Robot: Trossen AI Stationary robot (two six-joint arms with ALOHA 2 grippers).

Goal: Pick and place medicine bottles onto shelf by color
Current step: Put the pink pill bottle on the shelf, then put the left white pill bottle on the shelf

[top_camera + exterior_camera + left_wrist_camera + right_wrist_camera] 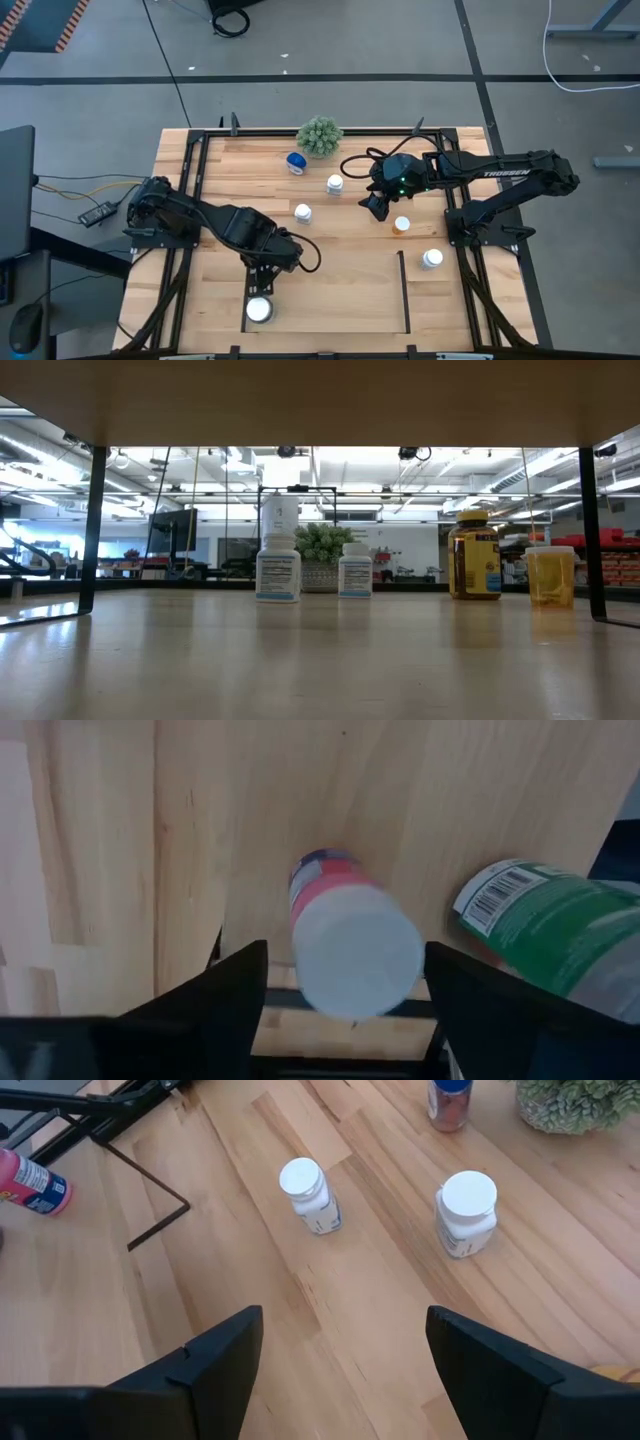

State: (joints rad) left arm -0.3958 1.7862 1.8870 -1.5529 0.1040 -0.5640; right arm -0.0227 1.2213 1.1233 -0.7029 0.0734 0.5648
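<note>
Two grippers hang open and empty over the table. The left gripper (262, 283) hovers directly above a white-capped pink bottle (345, 942) standing upright just inside the shelf (404, 290), its cap between the spread fingers, so a straight drop looks enough. The right gripper (377, 206) waits by the small amber bottle (401, 224).

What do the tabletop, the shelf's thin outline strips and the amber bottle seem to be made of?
Tabletop: light wood, smooth; grain and plank seams show. Shelf's outline strips: thin, black, matte; metal or plastic, unclear. Amber bottle: translucent, glossy, probably plastic, with a white cap.
</note>
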